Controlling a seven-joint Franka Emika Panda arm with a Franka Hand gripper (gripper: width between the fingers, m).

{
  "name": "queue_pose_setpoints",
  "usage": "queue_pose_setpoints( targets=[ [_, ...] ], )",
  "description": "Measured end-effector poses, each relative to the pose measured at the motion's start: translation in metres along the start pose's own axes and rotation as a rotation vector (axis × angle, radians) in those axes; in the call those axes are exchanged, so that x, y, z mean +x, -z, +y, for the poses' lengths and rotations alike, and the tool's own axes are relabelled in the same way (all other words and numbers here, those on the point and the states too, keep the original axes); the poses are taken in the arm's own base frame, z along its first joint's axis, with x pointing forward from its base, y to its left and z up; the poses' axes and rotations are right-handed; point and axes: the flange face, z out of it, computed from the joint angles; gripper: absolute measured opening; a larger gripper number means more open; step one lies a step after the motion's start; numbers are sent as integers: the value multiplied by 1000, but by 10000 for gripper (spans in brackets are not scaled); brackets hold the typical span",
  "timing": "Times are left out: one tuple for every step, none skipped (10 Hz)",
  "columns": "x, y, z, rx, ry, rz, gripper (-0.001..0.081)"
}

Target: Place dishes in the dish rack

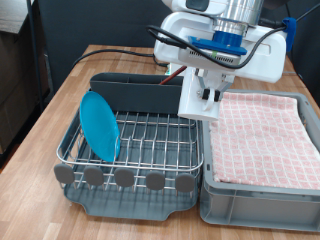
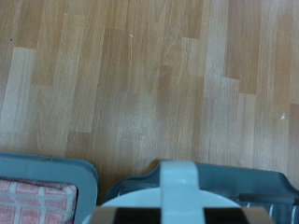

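Note:
The dish rack [image 1: 140,150] is a dark grey tray with a silver wire grid, a tall grey cutlery box [image 1: 130,92] at its back and round knobs along its front edge. The light-blue plate [image 1: 100,125] stands upright in the grid on the exterior view's left. My gripper [image 1: 208,97] is shut on the white mug [image 1: 198,95] and holds it in the air above the rack's right edge, beside the cutlery box. In the wrist view the mug [image 2: 173,191] shows from above, handle outward, between my dark fingertips [image 2: 121,217]. The wooden spoon stands in the cutlery box.
A grey crate [image 1: 260,190] lined with pink checked cloth stands against the rack on the exterior view's right; it also shows in the wrist view [image 2: 37,191]. Both stand on a wooden table [image 1: 110,55]. A black cable [image 1: 120,56] lies behind the rack.

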Motion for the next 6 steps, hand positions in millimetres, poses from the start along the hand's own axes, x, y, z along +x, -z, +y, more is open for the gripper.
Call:
queue_pose_setpoints(
  targets=[
    [1, -6, -1, -5, -10, -9, 72],
    [1, -13, -1, -9, -21, -18, 72],
    [1, -21, -2, -12, -33, -28, 72],
    [1, -30, -2, -13, -40, -36, 72],
    [0, -39, -2, -14, -44, -43, 72],
    [0, -47, -2, -13, -47, -49, 72]
  ],
)
